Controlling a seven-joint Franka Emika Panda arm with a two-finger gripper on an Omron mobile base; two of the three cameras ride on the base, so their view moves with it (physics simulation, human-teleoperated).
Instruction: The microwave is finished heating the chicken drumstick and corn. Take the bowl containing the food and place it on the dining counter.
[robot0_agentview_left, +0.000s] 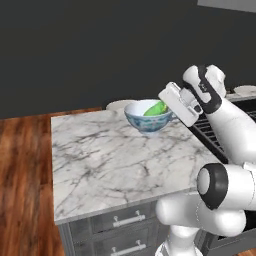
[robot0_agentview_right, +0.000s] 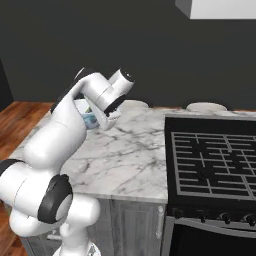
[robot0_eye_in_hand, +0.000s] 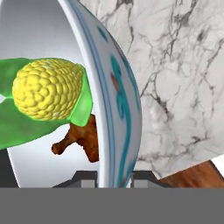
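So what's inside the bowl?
The bowl holds yellow corn in green husk, with a brown chicken drumstick beneath. Most of the drumstick is hidden under the corn.

Left base view: we look from behind the arm's left side, forward and down, at middle distance over the marble tabletop, with the bowl near its far edge.

Right base view: we look from behind the arm's right side, forward and down, over the same tabletop and the stove grates beside it; the arm covers most of the bowl.

Hand view: we sit on the hand, very close, looking along the fingers at the bowl rim, the corn inside, and the tabletop beyond.

Shared: tabletop, bowl.
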